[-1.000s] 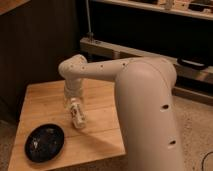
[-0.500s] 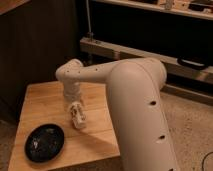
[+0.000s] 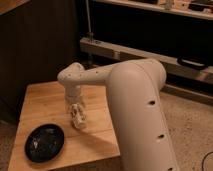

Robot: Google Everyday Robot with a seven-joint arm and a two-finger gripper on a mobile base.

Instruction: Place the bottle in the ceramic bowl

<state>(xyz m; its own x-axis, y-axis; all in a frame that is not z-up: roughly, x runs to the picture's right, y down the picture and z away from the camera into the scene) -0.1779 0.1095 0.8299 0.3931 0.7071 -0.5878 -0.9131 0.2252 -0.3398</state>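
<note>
The ceramic bowl (image 3: 45,142) is a shallow glossy black dish with light speckles, resting on the front left of the wooden table (image 3: 42,105). My gripper (image 3: 77,119) hangs from the white arm (image 3: 130,95) and points down at the table's middle, just right of and behind the bowl. It is pale and close to the tabletop. I cannot make out the bottle as separate from the gripper, so it is hidden or merged with the gripper.
The table's front edge (image 3: 70,161) lies close in front of the bowl, and its right edge is under my arm. Dark shelving with a metal rail (image 3: 130,52) stands behind. Speckled floor (image 3: 195,130) is to the right.
The arm's large upper part has swung a little to the left and the wrist joint has sunk slightly. The gripper stays over about the same spot. The bowl has not moved.
</note>
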